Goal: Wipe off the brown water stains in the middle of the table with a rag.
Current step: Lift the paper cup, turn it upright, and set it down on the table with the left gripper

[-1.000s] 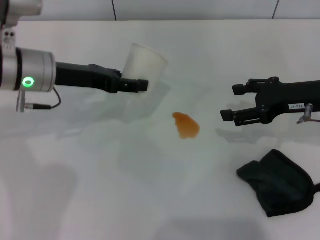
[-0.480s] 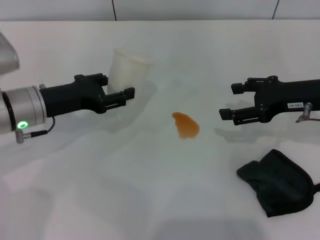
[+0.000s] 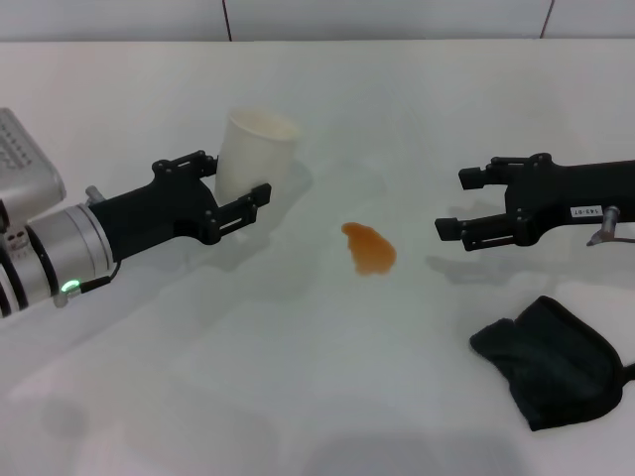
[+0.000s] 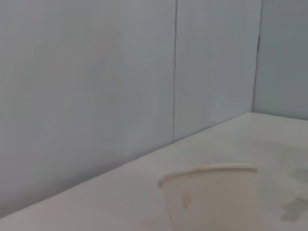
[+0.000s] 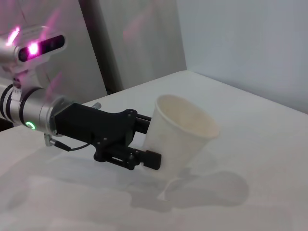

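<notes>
Closest to me, the rag (image 3: 551, 374) lies in a dark heap on the worktop (image 3: 248, 377), untouched, just below and nearer to me than my right hand (image 3: 451, 203). That hand hovers above the surface with its fingers spread and nothing between them.

Out ahead of its fingertips, toward the middle, sits the brown water stains (image 3: 369, 248) blotch, unwiped and well apart from the rag.

Beyond the stain, on the far side from the right hand, my left hand (image 3: 233, 183) is clenched around a white cup (image 3: 253, 154); the right wrist view shows the cup (image 5: 180, 134) pinched between the left hand's (image 5: 147, 139) fingers and slightly tilted. I cannot tell whether its base touches the worktop or rides just above it. The left wrist view shows only the cup's rim (image 4: 207, 171) and upper side against the worktop.

My read: wiping has not begun; the step in hand is clearing the cup away from the spill. Next I would need the right hand to drop down and back onto the rag, close on a good fold, then carry it forward to the stain and press it flat enough to drag across the liquid.
</notes>
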Controlling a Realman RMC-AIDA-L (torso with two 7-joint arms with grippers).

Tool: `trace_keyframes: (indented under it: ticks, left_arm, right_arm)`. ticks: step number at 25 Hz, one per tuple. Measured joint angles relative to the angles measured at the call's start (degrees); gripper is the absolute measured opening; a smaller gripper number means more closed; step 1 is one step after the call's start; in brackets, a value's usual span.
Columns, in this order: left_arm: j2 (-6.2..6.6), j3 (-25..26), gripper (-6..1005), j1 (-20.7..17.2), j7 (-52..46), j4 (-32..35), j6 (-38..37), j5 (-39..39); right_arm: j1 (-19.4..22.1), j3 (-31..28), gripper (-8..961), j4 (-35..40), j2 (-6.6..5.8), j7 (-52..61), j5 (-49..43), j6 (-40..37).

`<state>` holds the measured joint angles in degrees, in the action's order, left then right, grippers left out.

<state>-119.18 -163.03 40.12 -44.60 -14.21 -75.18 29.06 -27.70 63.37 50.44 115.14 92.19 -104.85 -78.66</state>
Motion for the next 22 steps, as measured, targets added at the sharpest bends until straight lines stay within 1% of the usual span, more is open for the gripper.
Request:
trace_keyframes:
  ticks: [5,11,15,22]
  left_arm:
    - [-0.16,0.03,614,-1.72,5.77,2.81,2.83,2.81]
    - [-0.18,0.11,614,-3.89,15.74,7.94,9.57,8.02]
    - [-0.17,0.17,613,-3.59,17.04,9.48,11.54,9.1]
    - [-0.23,0.11,612,-2.69,17.1,11.51,12.35,9.11]
  right_arm:
    - [0.02,0.02,871,-0.05,0.0,0.0,0.0,0.11]
    - [-0.16,0.05,871,-0.08,0.0,0.0,-0.03,0.41]
    - [-0.28,0.19,871,-0.08,0.0,0.0,-0.05,0.5]
    - [-0.09,0.07,871,-0.08,-0.01,0.0,-0.05,0.53]
